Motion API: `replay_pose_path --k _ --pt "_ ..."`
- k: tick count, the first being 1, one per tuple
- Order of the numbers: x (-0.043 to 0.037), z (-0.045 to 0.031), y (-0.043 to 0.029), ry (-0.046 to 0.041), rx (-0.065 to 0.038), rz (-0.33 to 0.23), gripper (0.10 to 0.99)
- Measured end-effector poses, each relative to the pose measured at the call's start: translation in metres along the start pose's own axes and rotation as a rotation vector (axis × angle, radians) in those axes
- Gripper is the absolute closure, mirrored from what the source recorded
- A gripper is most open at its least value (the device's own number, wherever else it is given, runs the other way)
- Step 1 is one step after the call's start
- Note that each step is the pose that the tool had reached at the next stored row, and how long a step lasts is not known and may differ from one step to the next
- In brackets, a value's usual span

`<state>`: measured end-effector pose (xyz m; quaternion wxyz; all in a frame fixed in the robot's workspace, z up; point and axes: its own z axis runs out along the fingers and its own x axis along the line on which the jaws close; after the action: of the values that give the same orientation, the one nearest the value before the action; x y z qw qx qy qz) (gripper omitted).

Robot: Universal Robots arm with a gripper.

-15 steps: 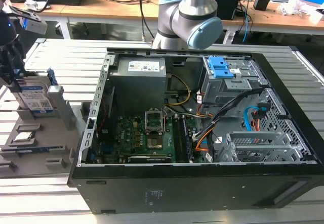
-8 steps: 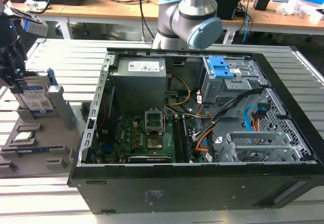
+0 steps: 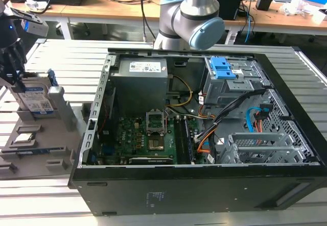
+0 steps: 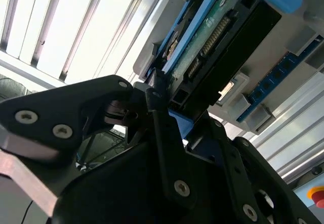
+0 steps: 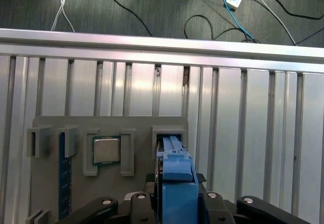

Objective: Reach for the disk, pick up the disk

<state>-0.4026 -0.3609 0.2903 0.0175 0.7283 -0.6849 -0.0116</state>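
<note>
- Disk (image 3: 34, 99): silver-grey metal body; white-and-blue label, slightly glossy.
- Disk rails (image 5: 178, 183): smooth blue plastic, low sheen.
- Disk circuit board (image 4: 202, 37): green, matt, with a black plastic connector.
- Gripper (image 4: 154, 95): matt black, bright metal screw heads.
- Holder tray (image 5: 136, 125): grey matt plastic.
- Processor chip (image 5: 106, 149): dull satin metal lid.
- Table (image 5: 243, 107): ribbed aluminium, brushed sheen.
- Computer case (image 3: 204, 195): matt black outside, bare grey sheet metal inside.
- Robot arm (image 3: 194, 6): satin silver metal, pale blue plastic cap.
</note>
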Motion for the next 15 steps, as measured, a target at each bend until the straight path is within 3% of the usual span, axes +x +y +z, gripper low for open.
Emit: replay_pose_path --k 15 --pt "0.0 0.0007 0.0 0.0 0.0 0.0 0.722"
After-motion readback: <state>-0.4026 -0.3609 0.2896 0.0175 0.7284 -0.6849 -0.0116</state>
